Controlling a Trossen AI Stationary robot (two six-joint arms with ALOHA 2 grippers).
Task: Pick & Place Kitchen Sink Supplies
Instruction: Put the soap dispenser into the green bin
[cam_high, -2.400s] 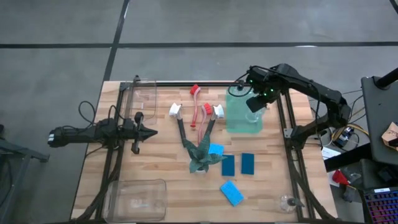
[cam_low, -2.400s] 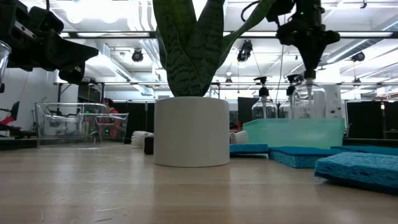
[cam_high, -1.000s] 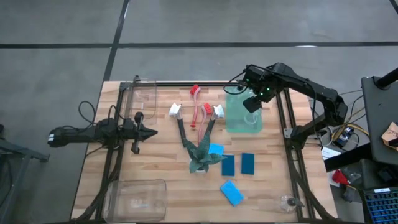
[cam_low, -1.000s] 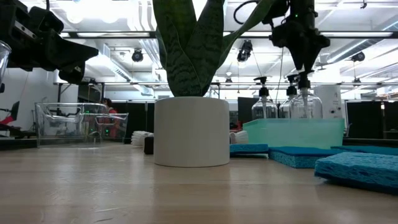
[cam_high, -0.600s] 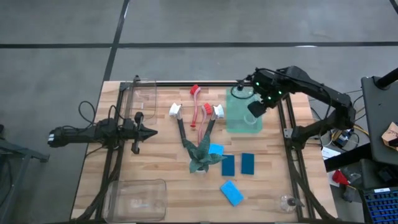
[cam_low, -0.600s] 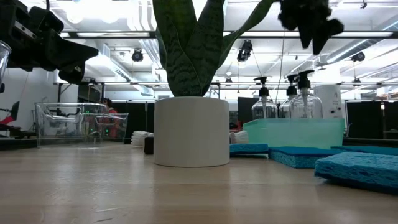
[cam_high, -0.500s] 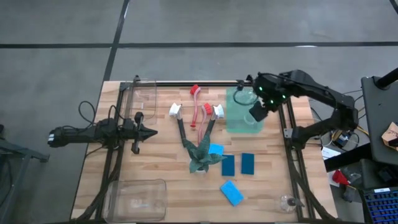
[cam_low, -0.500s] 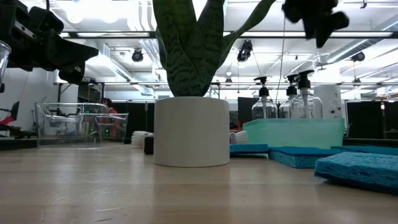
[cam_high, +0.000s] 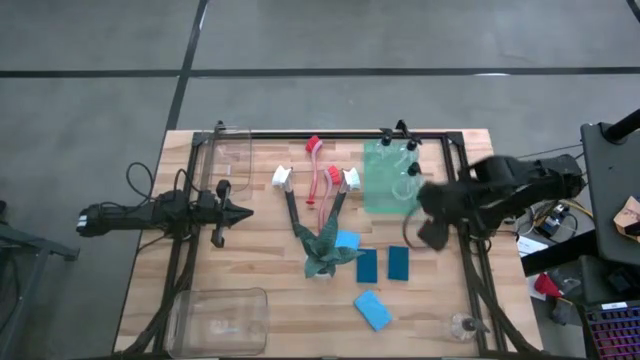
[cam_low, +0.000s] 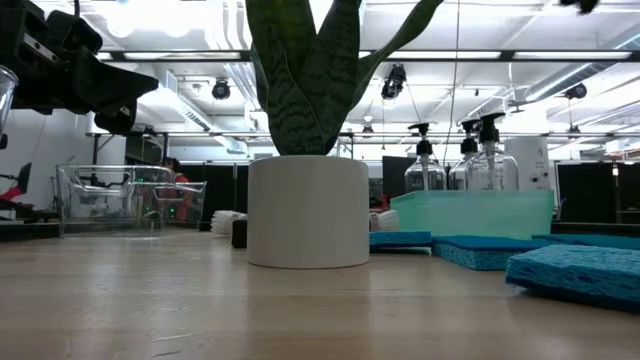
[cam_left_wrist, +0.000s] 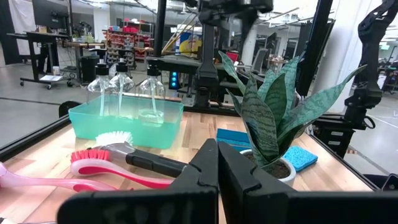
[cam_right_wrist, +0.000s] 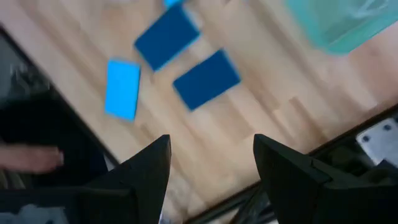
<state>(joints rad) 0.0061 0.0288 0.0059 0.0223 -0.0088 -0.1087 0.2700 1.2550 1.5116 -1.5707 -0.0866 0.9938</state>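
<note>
Three clear black-capped bottles (cam_left_wrist: 121, 84) stand in the green tub (cam_high: 392, 190) at the table's far right. Another bottle (cam_high: 462, 325) stands at the near right corner. Four blue and teal sponges (cam_high: 382, 264) lie flat near the plant (cam_high: 322, 255). Red-headed and white-headed brushes (cam_high: 318, 178) lie left of the tub. My right gripper (cam_right_wrist: 211, 143) is open and empty, high above the table near the sponges (cam_right_wrist: 206, 79). My left gripper (cam_left_wrist: 217, 162) is shut and hovers at the table's left, pointing at the brushes.
A clear bin (cam_high: 232, 155) stands at the far left and another (cam_high: 222, 320) at the near left corner. The plant's white pot (cam_low: 307, 210) stands mid-table, its leaves over the brush handles. Black frame rails run along the table's left and right sides.
My right gripper has let go of the bottle's top inside the tub, risen, and swung toward the table's right and near edge, over the sponges' side. The bottle stays upright in the tub beside the other two.
</note>
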